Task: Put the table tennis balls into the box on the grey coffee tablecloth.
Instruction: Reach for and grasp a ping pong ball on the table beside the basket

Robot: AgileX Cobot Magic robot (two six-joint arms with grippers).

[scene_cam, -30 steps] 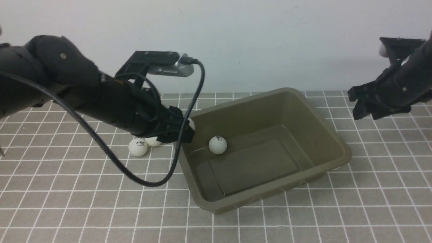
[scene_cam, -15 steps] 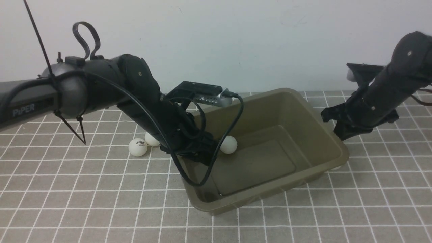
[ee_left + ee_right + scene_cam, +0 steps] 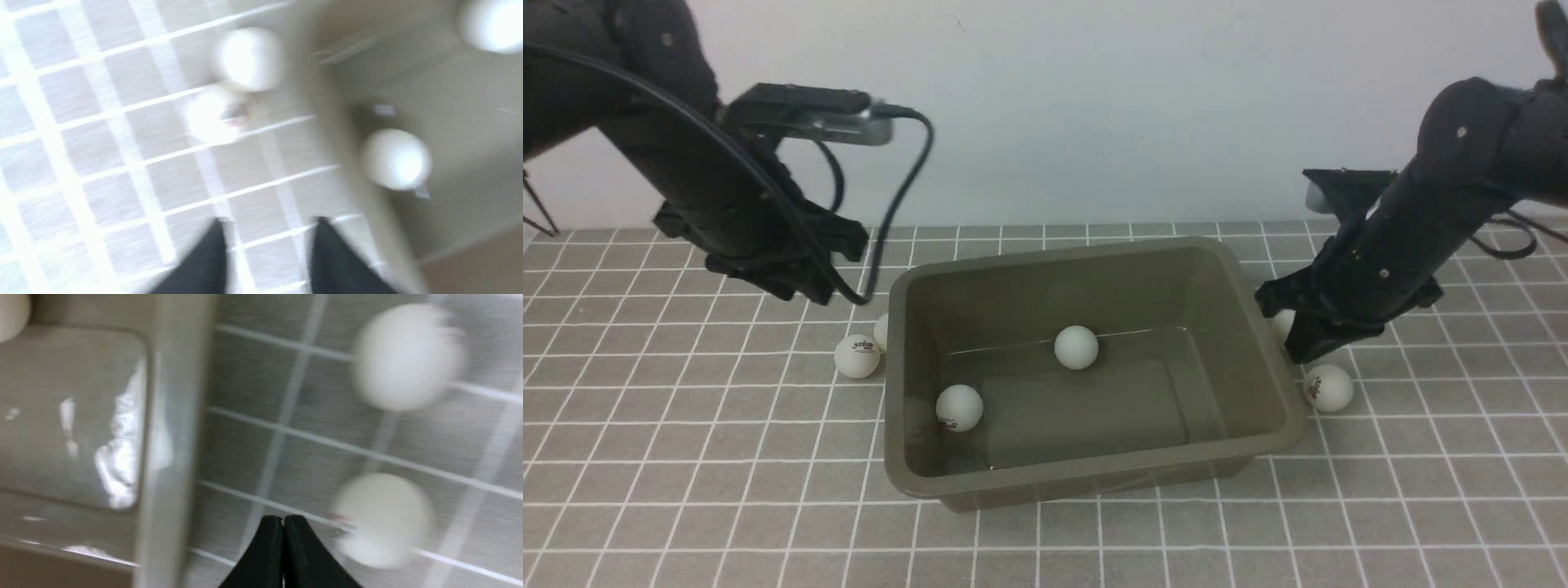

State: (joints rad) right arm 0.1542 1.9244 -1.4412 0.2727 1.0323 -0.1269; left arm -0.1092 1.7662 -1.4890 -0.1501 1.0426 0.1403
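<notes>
My L gripper (image 3: 270,223) parted, empty, over tablecloth (image 3: 686,490) just off the box's (image 3: 1086,472) left rim; R gripper (image 3: 282,519) pinched shut (nothing in it) beside two loose balls (image 3: 1328,387). Two balls (image 3: 1076,347) in box, two (image 3: 856,356) outside left wall.

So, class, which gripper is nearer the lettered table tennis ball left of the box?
Left. The left gripper hangs near the lettered ball, left of the box; the right gripper is on the box's other side.
</notes>
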